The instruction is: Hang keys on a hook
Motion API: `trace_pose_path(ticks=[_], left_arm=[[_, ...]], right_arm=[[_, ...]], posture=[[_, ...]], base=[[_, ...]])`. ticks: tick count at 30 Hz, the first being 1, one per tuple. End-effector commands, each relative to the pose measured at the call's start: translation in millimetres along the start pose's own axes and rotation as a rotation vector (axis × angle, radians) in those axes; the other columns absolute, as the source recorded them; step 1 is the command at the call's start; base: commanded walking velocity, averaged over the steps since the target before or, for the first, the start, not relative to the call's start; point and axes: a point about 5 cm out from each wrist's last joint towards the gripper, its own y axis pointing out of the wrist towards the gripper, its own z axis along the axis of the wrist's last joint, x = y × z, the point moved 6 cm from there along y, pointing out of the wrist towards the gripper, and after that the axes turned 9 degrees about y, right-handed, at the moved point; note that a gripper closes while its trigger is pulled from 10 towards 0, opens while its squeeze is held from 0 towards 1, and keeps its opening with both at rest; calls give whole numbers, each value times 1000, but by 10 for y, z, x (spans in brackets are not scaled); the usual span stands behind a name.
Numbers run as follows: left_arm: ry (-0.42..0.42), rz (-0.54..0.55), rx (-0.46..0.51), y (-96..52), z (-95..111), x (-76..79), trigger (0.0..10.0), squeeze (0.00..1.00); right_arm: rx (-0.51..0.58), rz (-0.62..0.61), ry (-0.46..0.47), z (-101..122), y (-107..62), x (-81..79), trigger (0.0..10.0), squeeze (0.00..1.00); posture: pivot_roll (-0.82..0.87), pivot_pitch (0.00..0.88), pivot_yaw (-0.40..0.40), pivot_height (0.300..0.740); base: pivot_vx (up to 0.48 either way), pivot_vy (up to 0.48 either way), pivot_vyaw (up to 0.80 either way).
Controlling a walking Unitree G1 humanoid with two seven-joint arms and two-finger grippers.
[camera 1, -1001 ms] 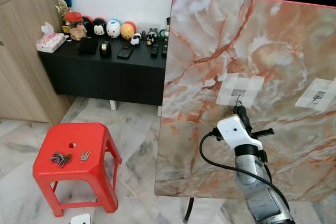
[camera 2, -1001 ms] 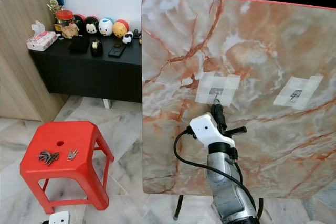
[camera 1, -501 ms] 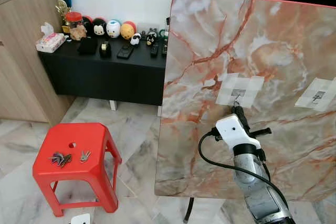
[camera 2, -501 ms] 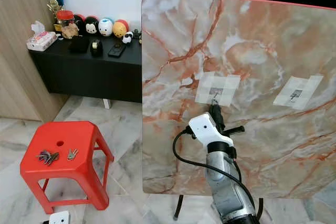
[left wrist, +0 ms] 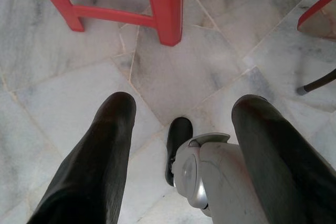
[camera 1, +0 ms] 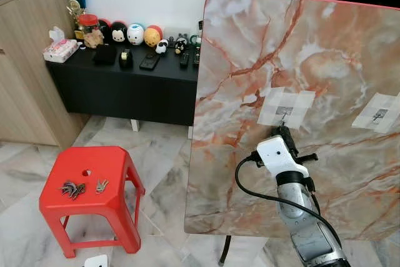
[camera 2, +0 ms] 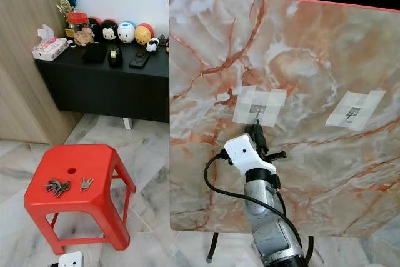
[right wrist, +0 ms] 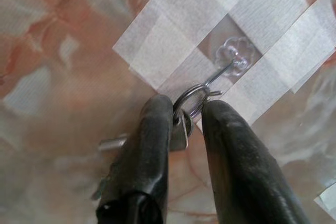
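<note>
Keys (right wrist: 181, 121) now nearer hook (right wrist: 227, 65)

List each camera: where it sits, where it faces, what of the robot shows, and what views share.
Left eye and right eye: on the head, facing forward-down at the marble board; right arm shows.
Left wrist: faces the floor past the left claw.
Right wrist: faces the hook; right claw holds the keys.
Shared: hook, right claw.

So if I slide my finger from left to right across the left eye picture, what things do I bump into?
Wooden cabinet → red stool with keys on it → marble board → right gripper at the taped hook → second taped hook.
</note>
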Motion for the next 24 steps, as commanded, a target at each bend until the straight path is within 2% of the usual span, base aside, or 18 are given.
trace_pose_path(ticks=[1, 2, 3, 4, 5, 7, 9, 14, 15, 16, 17, 20, 21, 24], left_arm=[[-1, -1, -22, -5, -45, -1, 10000, 0], [0, 0, -26, -6, -54, -5, 10000, 0], [0, 0, -27, -7, -57, -7, 10000, 0], [0, 0, -28, -8, -60, -8, 10000, 0], [1, 0, -31, -10, -70, -12, 10000, 0], [2, -1, -34, -11, -76, -12, 10000, 0], [2, -1, -36, -12, -81, -14, 10000, 0], [6, -3, -36, -8, -74, -20, 10000, 0], [8, -3, -36, -6, -67, -24, 10000, 0], [8, -3, -36, -6, -67, -24, 10000, 0], [9, -3, -36, -3, -62, -29, 10000, 0], [11, -1, -36, 1, -53, -38, 10000, 0], [12, 1, -35, 3, -47, -48, 10000, 0], [15, 4, -34, 6, -37, -70, 10000, 0]], right_arm=[[-2, 6, 8, -16, -15, 32, 10000, 871], [4, 26, 32, -7, -32, 9, 10000, 392], [5, 34, 42, -4, -38, -1, 10000, 0], [5, 59, 87, 3, -57, -36, 10000, 0], [19, 112, 172, 39, -111, -104, 10000, 0], [31, 161, 220, 70, -159, -165, 10000, 0], [24, 250, 331, 81, -278, -262, 10000, 0], [-5, 265, 335, -12, -362, -229, 10000, 0], [-82, 259, 381, -187, -390, -188, 10000, 0], [-82, 259, 381, -187, -390, -188, 10000, 0], [-174, 243, 444, -398, -416, -142, 10000, 0], [-279, 101, 521, -737, -401, 77, 10000, 0], [-366, 8, 570, -996, -426, 208, 10000, 0], [-458, -55, 608, -1261, -493, 267, 10000, 0]], posture=[[70, 0, -123, 740], [68, 0, -122, 740], [68, 0, -122, 740], [67, 0, -122, 740], [66, 0, -120, 740], [66, 0, -120, 740], [56, 0, -118, 740], [49, 0, -115, 740], [48, 0, -113, 740], [48, 0, -113, 740], [47, 0, -112, 740], [53, 0, -110, 740], [57, 0, -108, 740], [57, 0, -100, 740]], base=[[0, 0, 0], [0, 0, 0], [0, 0, 0], [0, 0, 0], [0, 0, 0], [0, 0, 0], [0, 0, 0], [0, 0, 0], [0, 0, 0], [0, 0, 0], [0, 0, 0], [0, 0, 0], [0, 0, 0], [0, 0, 0]])
